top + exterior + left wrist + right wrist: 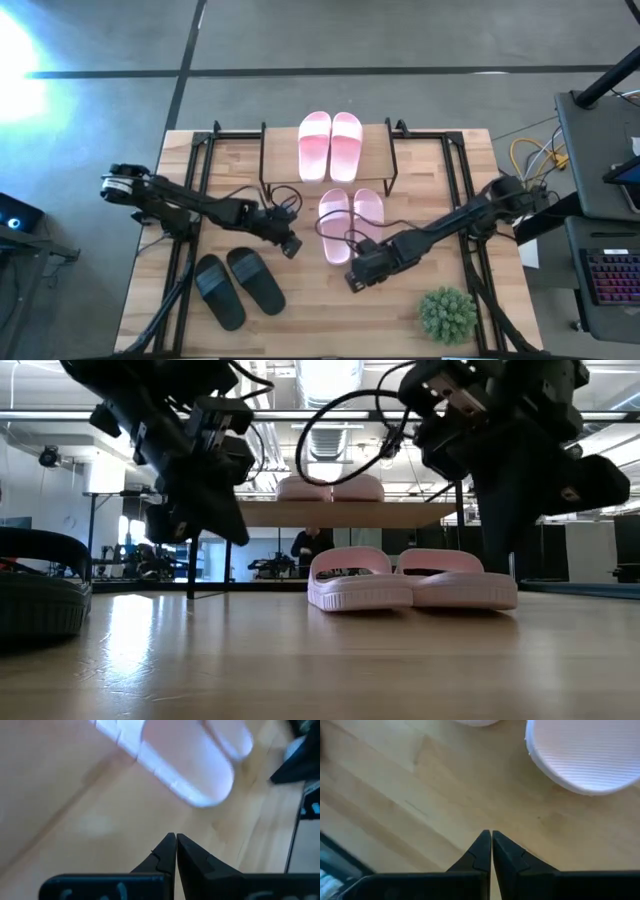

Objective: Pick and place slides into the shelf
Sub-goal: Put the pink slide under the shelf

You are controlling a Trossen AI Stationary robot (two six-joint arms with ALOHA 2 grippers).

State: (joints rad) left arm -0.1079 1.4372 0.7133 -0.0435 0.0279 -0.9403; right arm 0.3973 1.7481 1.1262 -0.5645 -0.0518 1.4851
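Note:
One pair of light pink slides (330, 146) lies on the shelf's wood top board (375, 160), at the far middle of the table. A second pink pair (348, 222) (410, 582) rests flat on the tabletop in front of the shelf. A black pair (238, 288) lies near the left front. My left gripper (292, 247) (176, 836) hovers shut to the left of the pink pair. My right gripper (353, 281) (491, 833) hovers shut just nearer than the pink pair's heel ends (585, 757).
A green plant ball (446, 315) sits at the near right corner. Black frame rails (205, 160) run along both table sides. Cables loop over both arms. Bare wood (320, 320) lies at the near middle. A person stands in the room beyond the table (308, 547).

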